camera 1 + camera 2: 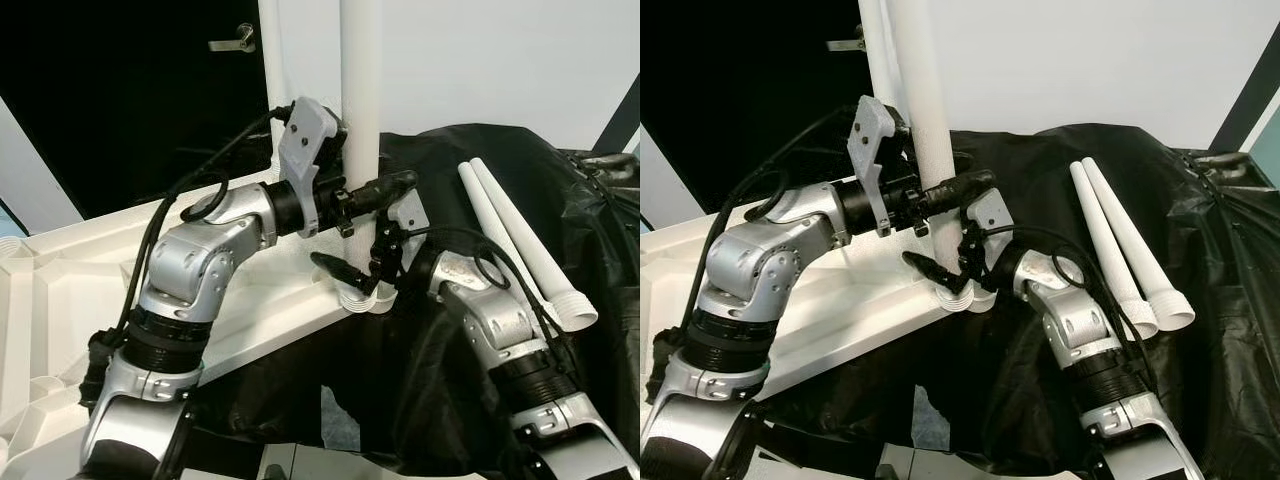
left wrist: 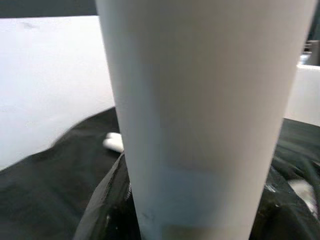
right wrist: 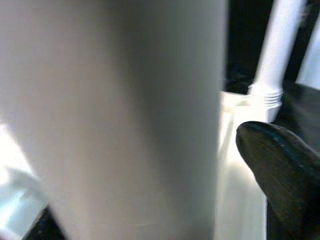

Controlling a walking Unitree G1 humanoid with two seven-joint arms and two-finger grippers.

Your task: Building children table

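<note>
Table top (image 1: 60, 290), white and upside down, lies before me with one corner jutting over the black cloth (image 1: 470, 390) spread at my right. At that corner a white leg (image 1: 360, 100) stands upright, its ribbed foot close to the corner socket but not in it. My left gripper (image 1: 375, 185) is clenched round this leg partway up, one black finger showing in front of it, the other hidden behind; in my left wrist view the leg (image 2: 200, 120) stands very close, with the cloth beyond. My right gripper (image 1: 350, 270) is lower, at the leg's ribbed base just above the socket. One black finger (image 1: 335, 265) reaches across in front of the base, and in my right wrist view a finger (image 3: 280, 165) lies beside the pale blurred leg; whether this pincer is clamped or loose I cannot tell. A second upright leg (image 1: 272, 70) stands at the table's farther corner, behind my left wrist. Two more white legs (image 1: 520, 245) lie side by side on the cloth to my right, touching, their ribbed ends toward me. Behind is a dark door with a metal handle (image 1: 232, 42).
</note>
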